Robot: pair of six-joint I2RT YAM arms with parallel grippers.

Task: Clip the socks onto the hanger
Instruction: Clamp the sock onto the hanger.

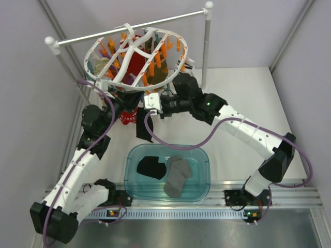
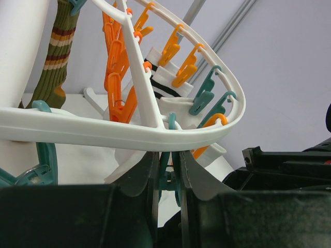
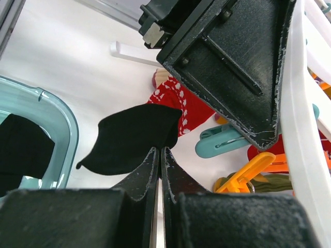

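The white oval hanger (image 1: 98, 46) hangs from the rail, with orange and teal clips; its ring fills the left wrist view (image 2: 103, 132). My left gripper (image 2: 166, 155) is just under the ring's near edge, shut on a teal clip (image 2: 170, 178); it shows in the top view (image 1: 125, 102). My right gripper (image 3: 159, 151) is shut on the edge of one black sock (image 3: 129, 137), which hangs below the hanger (image 1: 142, 125), beside the left gripper's fingers (image 3: 227, 62). The second black sock (image 1: 150, 168) lies in the tub.
A clear teal tub (image 1: 202, 155) at the front centre also holds a grey sock (image 1: 176, 178). A red patterned sock (image 3: 189, 106), a striped green sock (image 2: 57, 57) and other socks hang on the hanger. The white rail (image 1: 155, 23) on posts stands at the back.
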